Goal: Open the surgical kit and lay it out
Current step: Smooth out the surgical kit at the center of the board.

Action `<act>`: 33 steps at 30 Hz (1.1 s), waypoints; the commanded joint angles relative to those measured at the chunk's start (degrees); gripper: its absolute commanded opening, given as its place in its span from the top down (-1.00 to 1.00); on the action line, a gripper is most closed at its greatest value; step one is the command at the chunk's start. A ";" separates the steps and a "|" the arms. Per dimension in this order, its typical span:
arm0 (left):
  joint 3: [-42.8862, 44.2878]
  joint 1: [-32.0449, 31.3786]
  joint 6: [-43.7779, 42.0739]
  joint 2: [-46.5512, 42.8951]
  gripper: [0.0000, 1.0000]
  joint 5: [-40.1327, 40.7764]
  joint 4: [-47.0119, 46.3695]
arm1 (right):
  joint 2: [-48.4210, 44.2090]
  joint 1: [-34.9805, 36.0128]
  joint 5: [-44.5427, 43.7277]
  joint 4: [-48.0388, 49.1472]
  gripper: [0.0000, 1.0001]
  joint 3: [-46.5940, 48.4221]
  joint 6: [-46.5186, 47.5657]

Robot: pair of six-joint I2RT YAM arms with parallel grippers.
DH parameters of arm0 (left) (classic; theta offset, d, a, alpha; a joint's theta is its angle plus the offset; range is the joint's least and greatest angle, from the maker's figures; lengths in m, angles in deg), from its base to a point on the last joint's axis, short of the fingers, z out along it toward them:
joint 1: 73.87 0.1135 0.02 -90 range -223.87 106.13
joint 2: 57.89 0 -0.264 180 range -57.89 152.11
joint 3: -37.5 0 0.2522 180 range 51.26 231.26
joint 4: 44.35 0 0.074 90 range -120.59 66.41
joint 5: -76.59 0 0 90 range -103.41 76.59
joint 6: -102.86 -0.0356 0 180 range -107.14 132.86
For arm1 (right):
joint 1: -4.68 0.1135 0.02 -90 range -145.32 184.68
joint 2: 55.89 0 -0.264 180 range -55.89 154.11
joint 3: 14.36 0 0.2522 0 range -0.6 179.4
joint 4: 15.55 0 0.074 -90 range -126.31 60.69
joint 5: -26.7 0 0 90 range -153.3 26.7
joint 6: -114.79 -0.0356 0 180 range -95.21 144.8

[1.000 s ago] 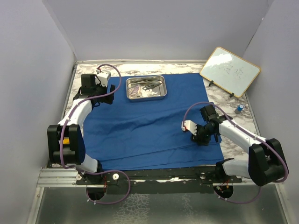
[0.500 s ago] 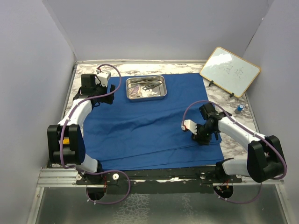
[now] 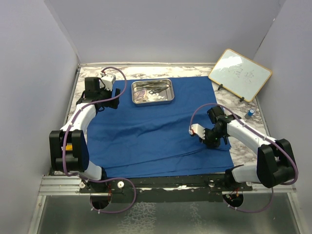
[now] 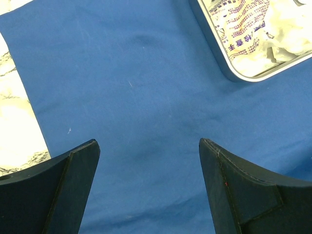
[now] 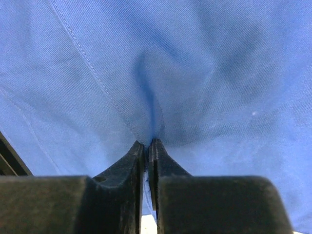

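The large royal-blue cloth wrap (image 3: 146,131) lies spread on the marbled surface (image 3: 195,71), w/ soft ridges across its middle. The shallow rectangular steel tray (image 3: 153,103) stands on its far part and holds white gauze (image 4: 287,29), a printed clear packet (image 4: 241,29) and small steel instruments (image 3: 156,87), too small to tell apart. The cloth looks thin, light and limp, so I judge it follows any pull and wrinkles easily. It is best taken at an edge or a raised fold, not in the flat middle. The tray is stiff and prob. slides on the fabric. The right hand (image 5: 147,146) is almost closed, pinching a small pleat of cloth near the cloth's right edge. The left hand (image 4: 147,142) hangs wide open above the cloth, just beside the tray, holding nothing.
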 commanded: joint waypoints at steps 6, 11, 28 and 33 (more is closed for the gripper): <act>-0.59 -0.18 -0.51 -0.81 -0.71 -1.72 -1.46 | -0.71 0.10 0.32 -5.86 0.98 3.45 -0.23; -0.62 -0.23 -0.56 -0.51 -0.71 -1.51 -1.51 | -0.10 0.10 -0.68 -11.23 0.98 5.32 -1.64; -0.81 -0.20 -2.05 0.69 -0.71 2.20 -2.04 | -3.28 0.13 -1.61 -20.93 0.98 6.86 -2.53; -1.14 -0.20 -3.09 1.30 -0.71 2.64 -2.04 | -2.90 0.10 -2.02 -22.37 0.96 7.75 -2.59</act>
